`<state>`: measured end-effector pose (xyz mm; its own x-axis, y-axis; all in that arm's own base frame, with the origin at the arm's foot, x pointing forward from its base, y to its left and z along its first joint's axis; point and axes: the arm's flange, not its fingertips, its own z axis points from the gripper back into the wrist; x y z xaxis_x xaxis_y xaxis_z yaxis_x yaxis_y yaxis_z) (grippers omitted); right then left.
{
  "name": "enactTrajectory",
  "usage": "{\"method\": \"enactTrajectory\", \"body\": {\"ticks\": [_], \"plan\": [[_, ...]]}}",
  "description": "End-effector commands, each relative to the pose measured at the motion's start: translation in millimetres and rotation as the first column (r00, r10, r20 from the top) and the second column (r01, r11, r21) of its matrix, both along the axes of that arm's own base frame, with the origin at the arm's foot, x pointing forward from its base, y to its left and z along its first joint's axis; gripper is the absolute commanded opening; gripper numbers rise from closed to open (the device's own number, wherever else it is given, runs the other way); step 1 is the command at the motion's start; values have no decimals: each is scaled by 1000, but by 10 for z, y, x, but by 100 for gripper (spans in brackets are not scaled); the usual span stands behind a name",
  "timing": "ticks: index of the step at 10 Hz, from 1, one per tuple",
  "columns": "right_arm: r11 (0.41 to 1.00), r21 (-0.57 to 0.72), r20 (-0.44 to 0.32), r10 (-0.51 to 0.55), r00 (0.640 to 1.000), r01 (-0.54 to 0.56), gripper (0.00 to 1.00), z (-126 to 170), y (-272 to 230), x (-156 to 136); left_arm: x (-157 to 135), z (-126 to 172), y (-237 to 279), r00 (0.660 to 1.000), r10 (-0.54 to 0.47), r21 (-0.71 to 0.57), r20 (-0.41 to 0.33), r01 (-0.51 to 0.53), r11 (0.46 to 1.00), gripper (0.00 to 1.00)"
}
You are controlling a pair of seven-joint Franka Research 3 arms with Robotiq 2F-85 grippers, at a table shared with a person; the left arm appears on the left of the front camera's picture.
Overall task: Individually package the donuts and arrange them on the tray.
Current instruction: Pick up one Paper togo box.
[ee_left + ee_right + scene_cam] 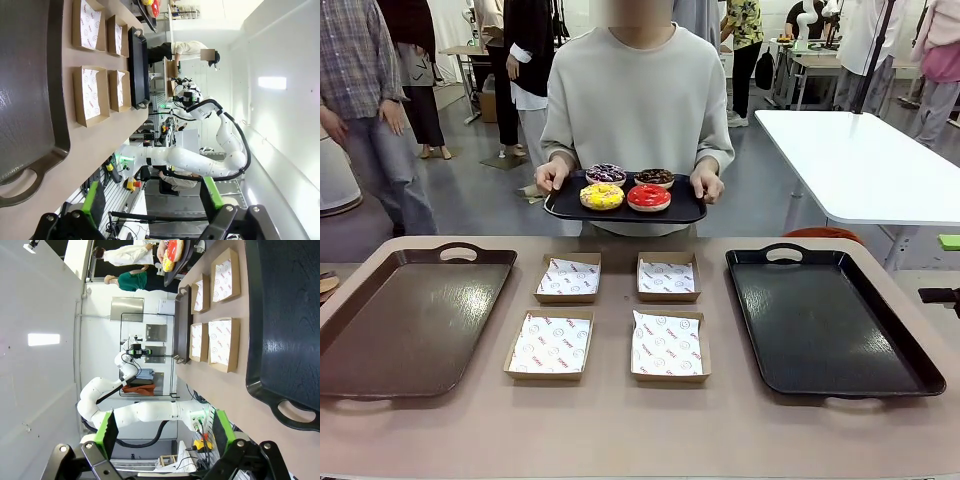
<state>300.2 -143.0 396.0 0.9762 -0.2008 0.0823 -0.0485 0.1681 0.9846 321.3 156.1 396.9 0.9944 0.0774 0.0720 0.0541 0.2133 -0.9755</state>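
Though illegible, red-printed box liners

The light brown table carries a brown tray along its left edge and a black tray along its right edge. Between the trays, four shallow cardboard boxes stand in two rows of two at the middle, apart from each other. Each is lined with white printed paper.

Robotics lab: right arm on bench rig, spare tbl, ppl standing.
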Motion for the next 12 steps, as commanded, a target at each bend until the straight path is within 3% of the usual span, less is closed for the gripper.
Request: {"method": "enactTrajectory", "body": {"ticks": [1, 4, 6, 8, 9, 12], "plan": [[1000, 3, 0, 1, 1000, -1, 100, -2, 1, -3, 0, 0, 0, 1000, 0, 0, 0, 0, 1000, 100], [1000, 3, 0, 1, 1000, -1, 100, -2, 1, -3, 352, 761, -690, 998, -38, 329, -39, 49, 943, 100], [1000, 3, 0, 1, 1000, -1, 100, -2, 1, -3, 516, 1092, -1375, 996, -62, 554, -64, 87, 828, 100], [1000, 3, 0, 1, 1000, -1, 100, -2, 1, -3, 601, 1053, -2114, 995, -63, 724, -80, 102, 682, 100], [1000, 3, 0, 1, 1000, -1, 100, -2, 1, -3, 635, 884, -2499, 997, -55, 795, -60, 81, 601, 100], [1000, 3, 0, 1, 1000, -1, 100, -2, 1, -3, 700, 428, -3151, 999, -39, 878, -25, 40, 477, 100]]}}
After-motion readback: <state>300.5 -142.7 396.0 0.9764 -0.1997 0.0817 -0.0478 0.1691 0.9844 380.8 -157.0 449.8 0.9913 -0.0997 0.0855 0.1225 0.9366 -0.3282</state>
